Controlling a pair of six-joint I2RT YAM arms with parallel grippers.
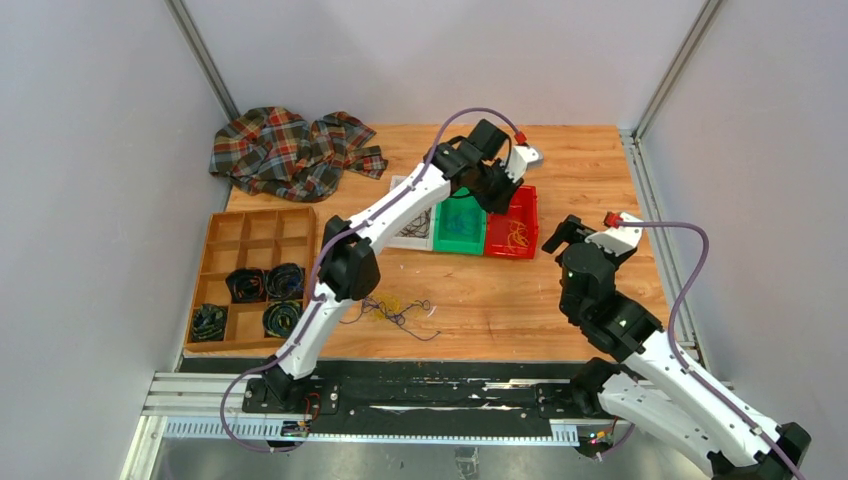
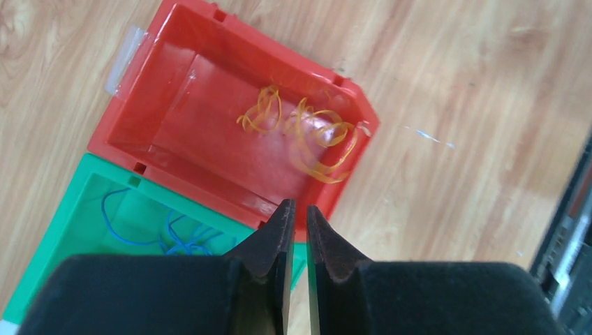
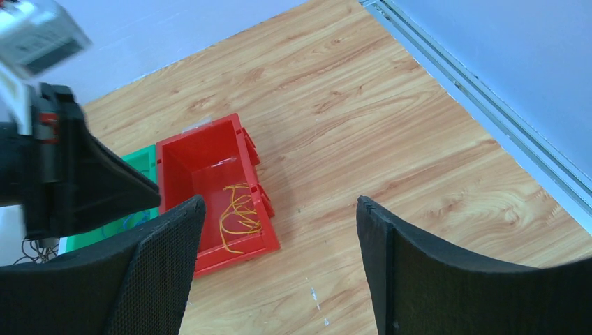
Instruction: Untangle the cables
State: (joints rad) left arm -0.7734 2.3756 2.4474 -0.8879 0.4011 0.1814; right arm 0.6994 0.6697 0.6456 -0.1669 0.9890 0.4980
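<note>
Jaws: your left gripper [image 2: 299, 207] clenched, empty; right gripper [image 3: 279, 206] released.
Below left: red plastic bin [image 2: 150, 98] holding orange wires [image 2: 314, 136].
Blocking: your left arm [image 1: 385, 215] partly covers green plastic bin [image 1: 460, 236].

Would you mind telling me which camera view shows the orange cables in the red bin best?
The left wrist view: the orange cables lie close, towards the right end of the red bin, each loop distinct. The right wrist view shows them smaller, from a slant. The top external view shows only a tiny yellowish tangle.
</note>
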